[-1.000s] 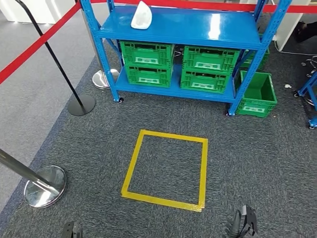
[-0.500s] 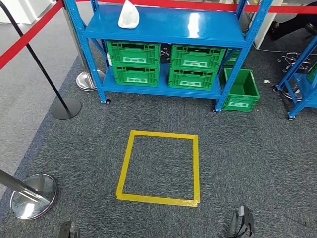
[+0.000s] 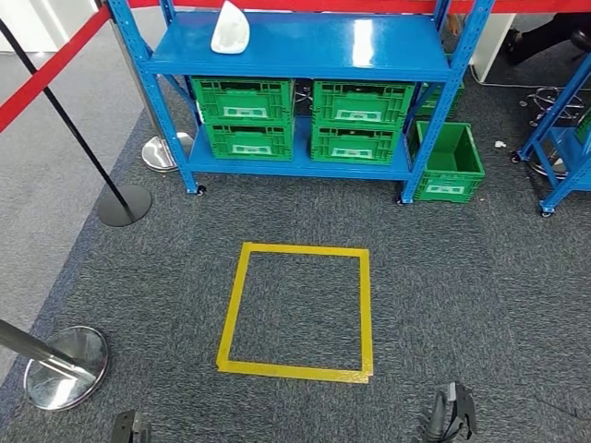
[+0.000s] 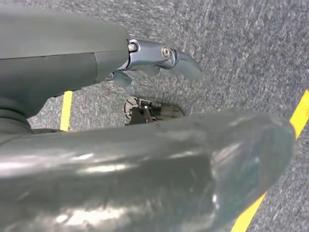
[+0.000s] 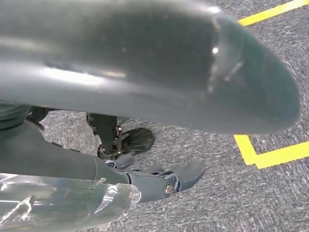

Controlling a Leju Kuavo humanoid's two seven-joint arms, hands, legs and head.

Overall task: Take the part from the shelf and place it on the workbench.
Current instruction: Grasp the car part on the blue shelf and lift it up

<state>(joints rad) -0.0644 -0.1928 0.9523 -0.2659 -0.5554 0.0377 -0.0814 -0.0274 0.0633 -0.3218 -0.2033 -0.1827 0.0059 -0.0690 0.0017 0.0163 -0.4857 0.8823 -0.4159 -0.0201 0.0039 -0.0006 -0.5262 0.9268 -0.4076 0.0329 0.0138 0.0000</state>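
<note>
The white part [image 3: 230,28] lies on the blue shelf's [image 3: 299,46] top deck (left end), above green crates [image 3: 246,115]. Both hands hang low over the carpet, left hand [image 4: 160,53] and right hand [image 5: 164,181] holding nothing, fingers loosely extended.

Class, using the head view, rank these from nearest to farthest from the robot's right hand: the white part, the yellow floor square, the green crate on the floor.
From the right hand:
1. Yellow floor square, on the carpet just ahead and to its left.
2. Green crate, on the floor beside the shelf's right post.
3. White part, on the shelf's top board, far left.
</note>
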